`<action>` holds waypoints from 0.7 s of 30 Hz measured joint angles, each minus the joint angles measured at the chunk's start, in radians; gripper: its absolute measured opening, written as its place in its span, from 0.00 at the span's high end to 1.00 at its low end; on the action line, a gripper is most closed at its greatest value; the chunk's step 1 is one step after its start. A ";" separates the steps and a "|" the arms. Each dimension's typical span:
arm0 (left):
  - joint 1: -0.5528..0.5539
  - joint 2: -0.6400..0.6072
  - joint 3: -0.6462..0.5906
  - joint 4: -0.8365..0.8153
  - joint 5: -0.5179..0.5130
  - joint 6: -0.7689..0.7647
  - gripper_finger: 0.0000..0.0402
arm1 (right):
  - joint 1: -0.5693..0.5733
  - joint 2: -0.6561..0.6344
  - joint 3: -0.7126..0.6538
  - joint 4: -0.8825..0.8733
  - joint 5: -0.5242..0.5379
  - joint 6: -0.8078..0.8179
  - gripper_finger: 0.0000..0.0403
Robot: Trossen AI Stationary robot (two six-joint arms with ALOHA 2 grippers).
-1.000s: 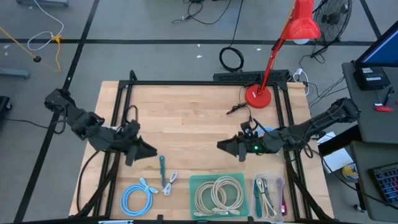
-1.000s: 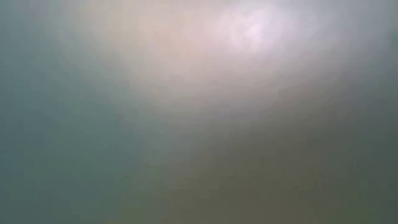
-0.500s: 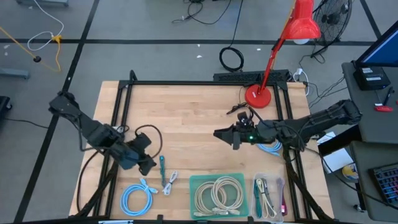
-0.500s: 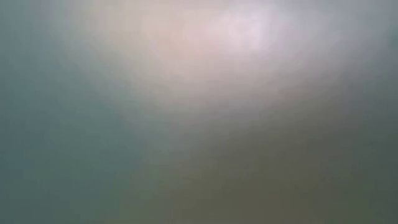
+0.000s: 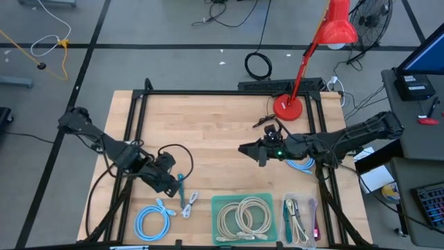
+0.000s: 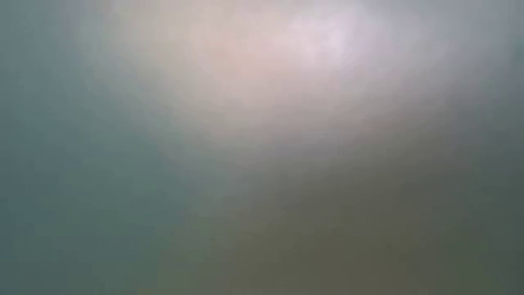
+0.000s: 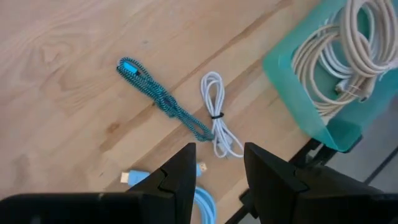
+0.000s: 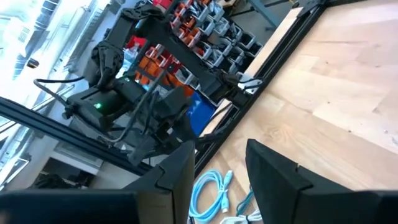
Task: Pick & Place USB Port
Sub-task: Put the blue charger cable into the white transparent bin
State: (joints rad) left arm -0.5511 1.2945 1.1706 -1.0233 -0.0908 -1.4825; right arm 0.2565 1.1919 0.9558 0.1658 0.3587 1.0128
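Three bundled cables lie flat on the wooden table near its front left: a teal braided cable (image 5: 180, 186) (image 7: 155, 99), a small white cable (image 5: 191, 203) (image 7: 214, 118) and a light blue coiled cable (image 5: 154, 219) with a flat USB plug (image 7: 134, 177). My left gripper (image 5: 171, 186) (image 7: 217, 149) hangs above them, tipped downward and open, with nothing between its fingers. My right gripper (image 5: 243, 150) (image 8: 217, 149) hovers level over the middle of the table, pointing toward the left arm, open and empty. The low view shows only blur.
A green tray (image 5: 216, 201) (image 7: 292, 81) of beige cable coils sits at the front centre. To its right a clear tray (image 5: 310, 208) holds more cables. A red lamp's base (image 5: 286, 106) stands at the back right. Black frame rails (image 5: 132, 125) border the table.
My left gripper has come down and moved toward the table's near edge, tipping from nearly level to pointing steeply down over the teal cable. My right gripper has swung a little toward the far edge. The cables have not moved.
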 joint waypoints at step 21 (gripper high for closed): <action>0.024 0.008 -0.172 0.268 -0.004 -0.270 0.66 | -0.021 0.000 0.000 -0.141 -0.315 0.018 0.66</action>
State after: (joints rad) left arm -0.5266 1.3025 0.9990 -0.7549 -0.0944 -1.7524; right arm 0.2356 1.1923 0.9554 0.0247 0.0436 1.0308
